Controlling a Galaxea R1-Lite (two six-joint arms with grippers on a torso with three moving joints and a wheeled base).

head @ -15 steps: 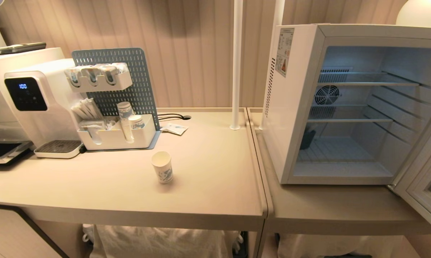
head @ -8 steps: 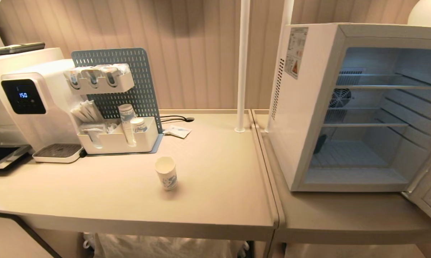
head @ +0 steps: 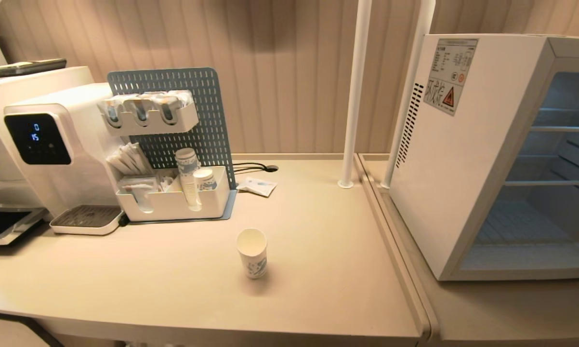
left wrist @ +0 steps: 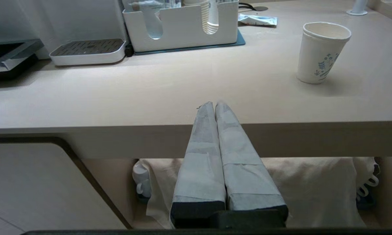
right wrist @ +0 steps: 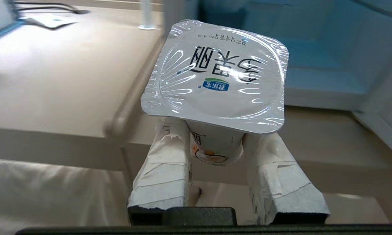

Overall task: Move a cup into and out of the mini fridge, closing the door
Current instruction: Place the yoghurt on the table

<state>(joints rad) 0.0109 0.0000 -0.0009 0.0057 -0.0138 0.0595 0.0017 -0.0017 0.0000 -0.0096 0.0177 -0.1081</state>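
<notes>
Two grippers wait below counter height: left gripper (left wrist: 214,105) pressed together and empty, right gripper (right wrist: 215,143) pinching a foil-lidded tub (right wrist: 215,76), presumably for the open mini fridge (head: 467,159)

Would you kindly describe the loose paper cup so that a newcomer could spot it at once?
Start at the blue pegboard organiser beside the water dispenser on the beige counter. In front of it, out on the open surface, stands the cup, upright and alone. Unlike the stacked cups in the organiser's tray, it stands apart, blue print on its side.

white water dispenser (head: 53,154), blue pegboard organizer (head: 174,159) (stacked paper cups inside), sachet (head: 256,186), foil-lidded tub (right wrist: 215,75)
</notes>
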